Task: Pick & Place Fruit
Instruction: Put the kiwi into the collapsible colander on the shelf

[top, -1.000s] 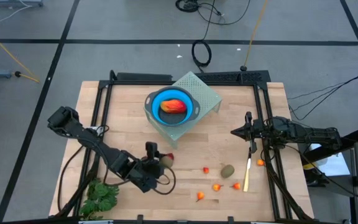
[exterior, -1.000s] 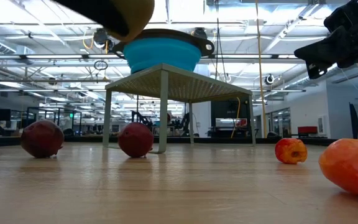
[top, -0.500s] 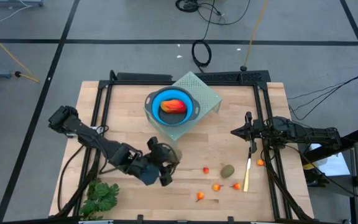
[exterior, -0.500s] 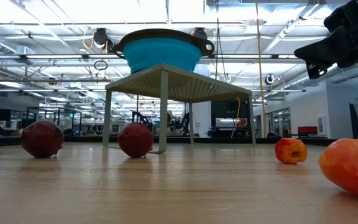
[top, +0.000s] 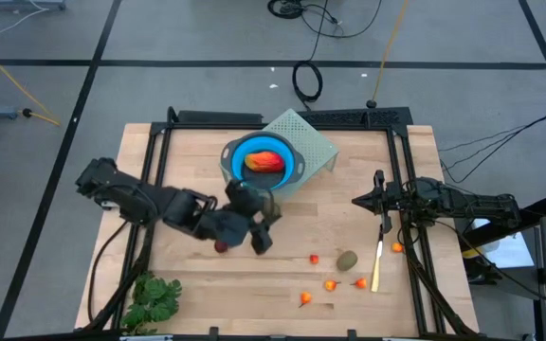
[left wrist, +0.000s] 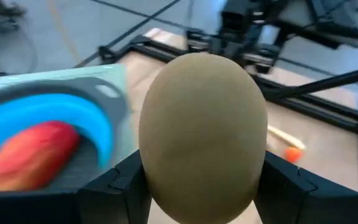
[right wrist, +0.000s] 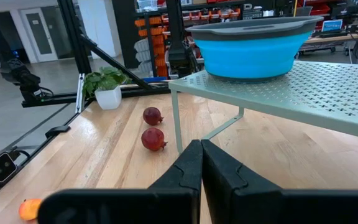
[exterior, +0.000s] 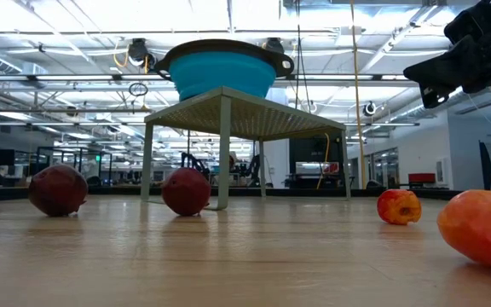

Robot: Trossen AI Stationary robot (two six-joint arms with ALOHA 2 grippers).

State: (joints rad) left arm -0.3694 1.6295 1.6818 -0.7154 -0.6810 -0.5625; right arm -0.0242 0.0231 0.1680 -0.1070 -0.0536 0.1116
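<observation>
Taking the blue bowl (top: 264, 163) on its pale green perforated stand (top: 313, 144) as the landmark, the leafy green bunch (top: 154, 298) lies far off to the bowl's left and toward the table's near edge. Closer in, the left gripper (top: 260, 214) hovers just short of the bowl's near rim, its jaws parted about halfway and clamped on an olive-brown oval fruit (left wrist: 202, 134), which fills the left wrist view with the bowl's rim just beside it. One dark-red ball (top: 221, 246) shows on the wood below the arm. Inside the bowl rests the longer red-orange piece (top: 264, 162). Right of the bowl and nearer the front edge lie the second olive-brown oval (top: 347, 260) and several tiny orange-red pieces (top: 331, 284), with a thin yellow stick (top: 376, 265) beside them. Farthest right, the right gripper (top: 360, 201) waits above the table, jaws fully closed and empty. The step in hand looks like carrying the oval to the bowl; the next move calls for bringing it over the rim, centring it above the opening, then releasing it.
</observation>
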